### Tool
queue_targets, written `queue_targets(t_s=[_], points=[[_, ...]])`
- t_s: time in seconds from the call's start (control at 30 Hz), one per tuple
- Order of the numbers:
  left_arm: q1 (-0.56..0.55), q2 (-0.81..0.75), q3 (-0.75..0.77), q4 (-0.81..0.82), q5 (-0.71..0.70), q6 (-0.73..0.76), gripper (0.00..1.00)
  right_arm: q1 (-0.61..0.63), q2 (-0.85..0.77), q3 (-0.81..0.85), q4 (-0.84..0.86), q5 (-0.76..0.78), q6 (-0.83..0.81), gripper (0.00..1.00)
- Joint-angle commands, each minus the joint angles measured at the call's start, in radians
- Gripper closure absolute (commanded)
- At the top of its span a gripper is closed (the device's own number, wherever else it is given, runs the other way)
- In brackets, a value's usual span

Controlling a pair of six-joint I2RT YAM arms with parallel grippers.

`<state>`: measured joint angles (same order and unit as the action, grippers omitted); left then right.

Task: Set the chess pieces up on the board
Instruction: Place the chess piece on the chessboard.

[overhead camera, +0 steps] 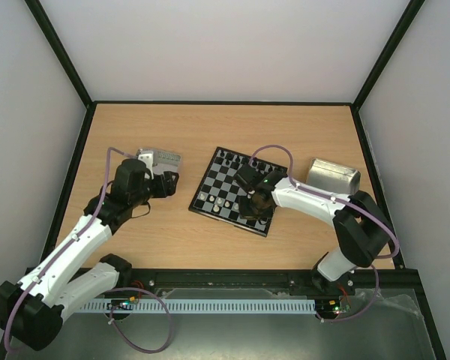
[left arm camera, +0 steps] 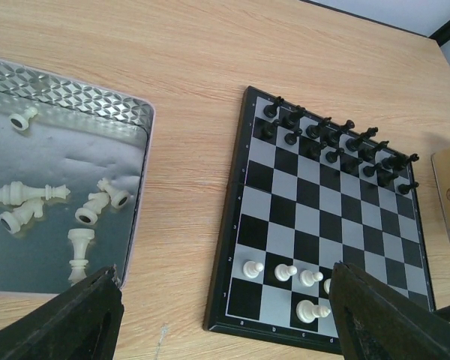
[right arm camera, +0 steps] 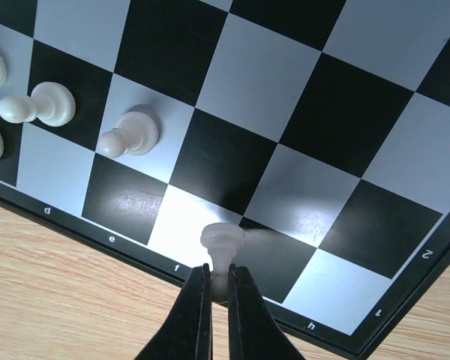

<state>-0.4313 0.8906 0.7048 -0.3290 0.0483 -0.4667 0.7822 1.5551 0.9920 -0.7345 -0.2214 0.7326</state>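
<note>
The board (overhead camera: 225,177) lies mid-table. Black chess pieces (left arm camera: 337,142) fill two rows along its far side. A few white pawns (left arm camera: 285,271) stand on its second near row, with one taller white piece (left arm camera: 311,309) in front of them. My right gripper (right arm camera: 219,281) is shut on a white piece (right arm camera: 223,241), holding it just above the board (right arm camera: 247,82) near its f-g edge squares. My left gripper (left arm camera: 225,322) is open and empty over the wood between the left metal tray (left arm camera: 97,101) and the board (left arm camera: 307,195). Several white pieces (left arm camera: 30,193) lie toppled in that tray.
A shiny metal box (overhead camera: 334,176) stands right of the board, beside my right arm. Black frame rails and white walls enclose the wooden table (overhead camera: 210,127). A perforated white strip (overhead camera: 210,306) runs along the near edge.
</note>
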Motion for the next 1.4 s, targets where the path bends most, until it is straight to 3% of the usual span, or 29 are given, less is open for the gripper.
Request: queue_targets(t_s=[0.0,0.5,0.7,1.37], points=[[0.006,-0.011,-0.012,-0.001,0.004,0.016,0.23,-0.005,0.024,0.035,-0.039,0.033,0.006,0.98],[0.005,-0.007,-0.017,-0.01,-0.004,0.007,0.23,-0.005,0.071,0.053,0.006,0.08,0.017,0.91],[0.005,-0.007,-0.019,-0.013,-0.004,0.007,0.22,-0.004,0.066,0.038,0.035,0.076,0.023,0.82],[0.005,0.002,-0.02,-0.013,-0.002,0.006,0.22,0.01,0.093,0.008,0.024,0.115,0.0,0.82]])
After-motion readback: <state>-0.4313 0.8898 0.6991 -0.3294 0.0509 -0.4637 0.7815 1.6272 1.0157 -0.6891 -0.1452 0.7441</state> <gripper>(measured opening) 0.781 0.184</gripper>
